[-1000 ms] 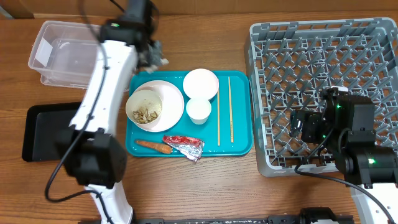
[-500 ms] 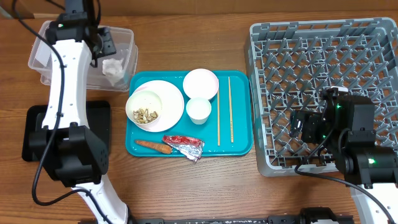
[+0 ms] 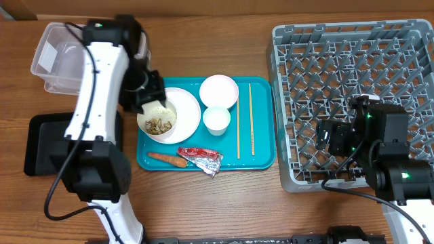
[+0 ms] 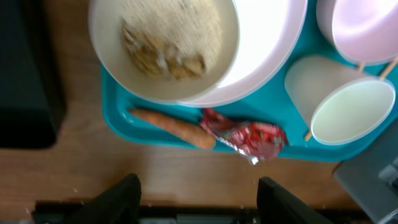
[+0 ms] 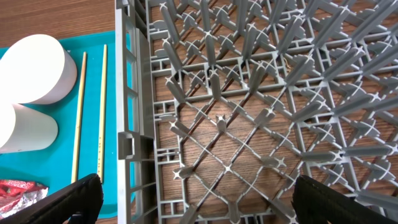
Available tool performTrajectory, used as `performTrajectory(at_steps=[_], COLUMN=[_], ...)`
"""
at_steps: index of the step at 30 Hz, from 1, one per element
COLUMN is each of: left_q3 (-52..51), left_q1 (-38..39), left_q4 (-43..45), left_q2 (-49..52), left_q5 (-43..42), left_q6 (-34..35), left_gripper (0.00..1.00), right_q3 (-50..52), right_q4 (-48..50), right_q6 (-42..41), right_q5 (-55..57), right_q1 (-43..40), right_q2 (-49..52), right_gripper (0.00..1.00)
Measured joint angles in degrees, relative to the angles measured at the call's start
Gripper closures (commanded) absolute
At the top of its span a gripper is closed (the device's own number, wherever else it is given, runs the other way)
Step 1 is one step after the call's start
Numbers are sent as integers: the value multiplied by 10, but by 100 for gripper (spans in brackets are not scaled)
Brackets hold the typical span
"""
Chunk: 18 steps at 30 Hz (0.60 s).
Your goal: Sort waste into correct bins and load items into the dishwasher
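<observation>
swung back from the clear tub [image 3: 54, 61] in the last half second, the left gripper [image 4: 198, 183] hangs over the teal tray [image 3: 261, 159], jaws partly apart and holding nothing. nearest it in the left wrist view lie the carrot piece [image 4: 171, 126] and the foil wrapper [image 4: 249, 135], touching end to end by the tray's near edge. the carrot's long axis runs roughly along the line between the two fingers, so a pinch on it would likely need the wrist turned first. beyond them the bowl of rice and scraps [image 4: 165, 43] rests on the white plate [image 4: 267, 62], with the cup [image 4: 348, 109], the second bowl [image 3: 218, 90] and the chopsticks [image 3: 244, 118] farther on. the black tray [image 3: 47, 142] lies just left of the teal tray. the tissue cannot be seen, as the arm covers part of the tub. farthest off, the right gripper [image 5: 198, 196] hovers wide open and empty over the grey rack [image 5: 249, 93], well apart from the waste, so the left arm is the nearer one.
</observation>
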State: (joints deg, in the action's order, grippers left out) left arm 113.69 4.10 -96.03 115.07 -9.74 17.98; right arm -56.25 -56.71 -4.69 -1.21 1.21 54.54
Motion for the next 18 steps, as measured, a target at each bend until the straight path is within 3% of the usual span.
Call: performTrajectory(at_steps=[8,18], left_q3=[-43,-247], left_q1=[81,188], left_q4=[1,154], left_q2=[-69,-307], left_q5=[23,81], left_q6=[75,213], left_gripper=[34,32], right_q3=[0,0], right_q4=[-10,-10], right_q6=[0,0], right_q5=[0,0], right_q1=[0,0], right_q2=[0,0], right_gripper=[0,0])
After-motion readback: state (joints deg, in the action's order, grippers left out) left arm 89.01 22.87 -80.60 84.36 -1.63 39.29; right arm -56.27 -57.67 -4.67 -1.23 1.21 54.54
